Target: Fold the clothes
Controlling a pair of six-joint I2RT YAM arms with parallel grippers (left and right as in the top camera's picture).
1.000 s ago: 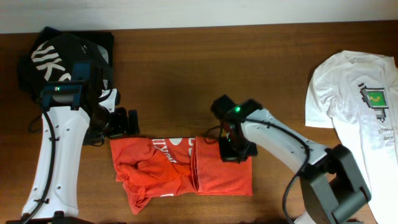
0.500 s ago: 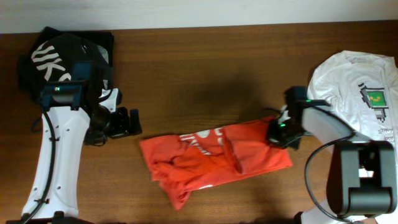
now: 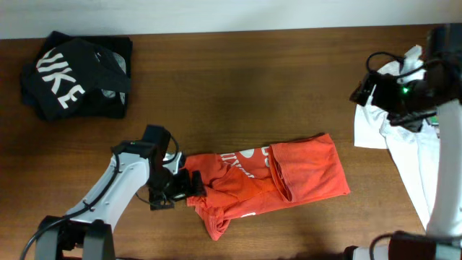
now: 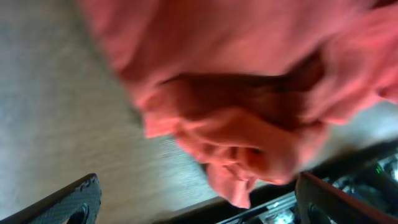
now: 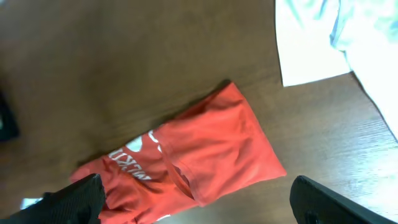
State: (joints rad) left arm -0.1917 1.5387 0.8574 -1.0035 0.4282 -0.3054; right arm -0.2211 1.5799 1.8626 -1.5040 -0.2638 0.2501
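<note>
Gone from beside the black shirt [image 3: 76,76] half a second ago, and down now at the left edge of the red shirt [image 3: 296,177]: the left pincer [image 3: 182,189]. Spread wide in the wrist view, with bunched red cloth lying between the two tips, all blurred; cannot tell whether touching the cloth. Let go of the red shirt's right edge in the same half second, and up now well to the right of it: the right pincer [image 5: 198,186]. Spread wide too, pinching nothing, high over the bench [image 3: 238,87].

Red shirt slid a little to the right since then. Lying askew on the bench, crumpled at the left end, flatter at the right, white lettering [image 3: 242,157] showing near the middle.

Black shirt far up and left of the red shirt, bunched, large white letters on top. White shirt [image 3: 372,130] to the right of the red shirt, apart from it, partly under the right arm.
</note>
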